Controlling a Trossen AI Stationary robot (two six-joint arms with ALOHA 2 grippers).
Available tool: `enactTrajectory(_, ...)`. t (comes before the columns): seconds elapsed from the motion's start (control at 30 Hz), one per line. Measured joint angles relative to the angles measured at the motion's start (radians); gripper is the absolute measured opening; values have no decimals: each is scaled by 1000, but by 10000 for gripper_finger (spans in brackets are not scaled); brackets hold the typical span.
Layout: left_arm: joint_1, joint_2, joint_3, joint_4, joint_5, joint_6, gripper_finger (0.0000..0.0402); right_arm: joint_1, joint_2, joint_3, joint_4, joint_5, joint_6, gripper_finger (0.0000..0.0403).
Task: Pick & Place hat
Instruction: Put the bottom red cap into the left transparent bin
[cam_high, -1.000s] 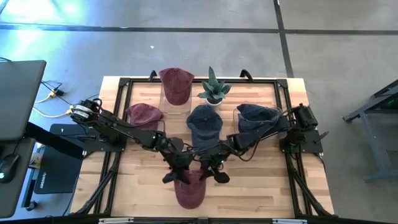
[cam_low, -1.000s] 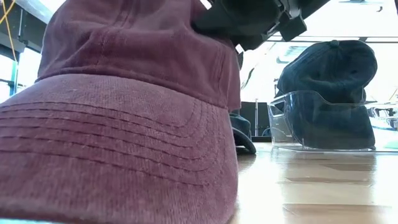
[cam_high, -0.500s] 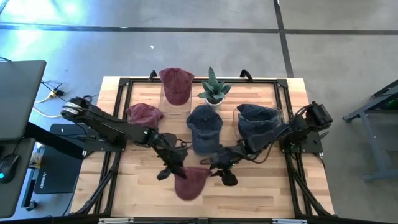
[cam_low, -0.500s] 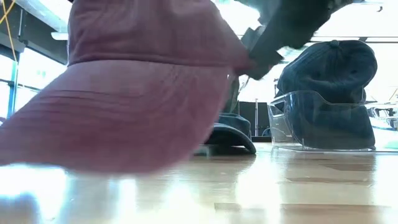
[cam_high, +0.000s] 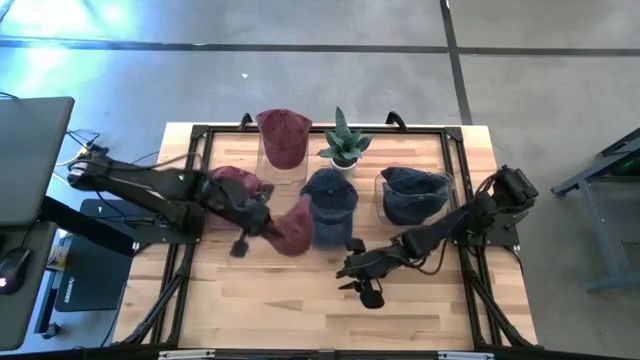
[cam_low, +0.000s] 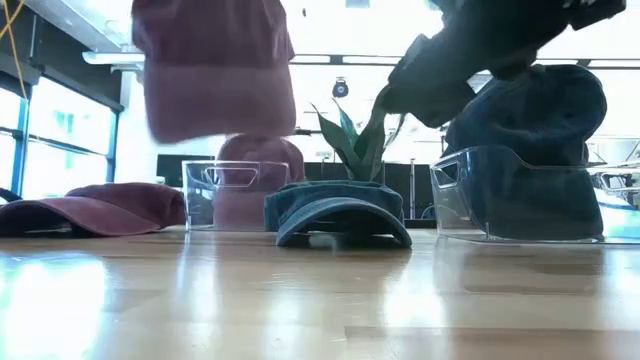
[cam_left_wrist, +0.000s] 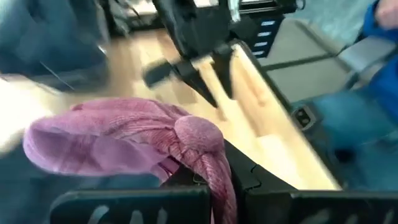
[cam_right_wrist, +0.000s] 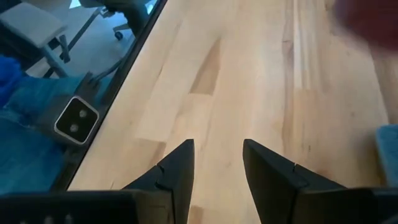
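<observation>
The maroon hat (cam_high: 293, 228) hangs in the air left of the table's middle, with my left gripper (cam_high: 258, 225) shut on it; the low view shows this maroon hat (cam_low: 215, 70) high above the wood, brim downward. My right gripper (cam_high: 360, 277) stands open over bare wood toward the near edge, right of the middle, touching nothing; its own view shows its two dark fingers (cam_right_wrist: 177, 165) apart above the planks. My left gripper pinches a bunched fold of the hat's cloth (cam_left_wrist: 202, 146) between its two fingers. It comes from the table's left, slanting downward. The hat is lifted clear of the table and hangs off the fingers toward the table's middle, its cloth slack.
A second maroon hat (cam_low: 95, 210) lies on the wood at the left. A blue hat (cam_high: 328, 197) lies in the middle. Clear bins hold a maroon hat (cam_high: 283, 140) at the back and a blue hat (cam_high: 412, 195) at the right. A potted plant (cam_high: 344, 140) stands behind.
My left gripper has risen and drawn back toward the table's left and far side. It has carried the maroon hat from the wood at the near edge up clear of it. My right gripper has come off the hat and moved a little toward the right edge.
</observation>
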Motion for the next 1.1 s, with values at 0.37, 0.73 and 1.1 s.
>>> enactTrajectory(0.37, 277, 85, 317, -439, -207, 522, 0, -19, 0, 0, 7, 10, 4, 133)
enactTrajectory(0.73, 509, 174, 329, -340, -288, 953, 0, -19, 0, 0, 8, 10, -2, 133)
enactTrajectory(1.1, 633, 242, 327, -262, -318, 1151, 0, -18, 0, -5, 9, 11, -19, 133)
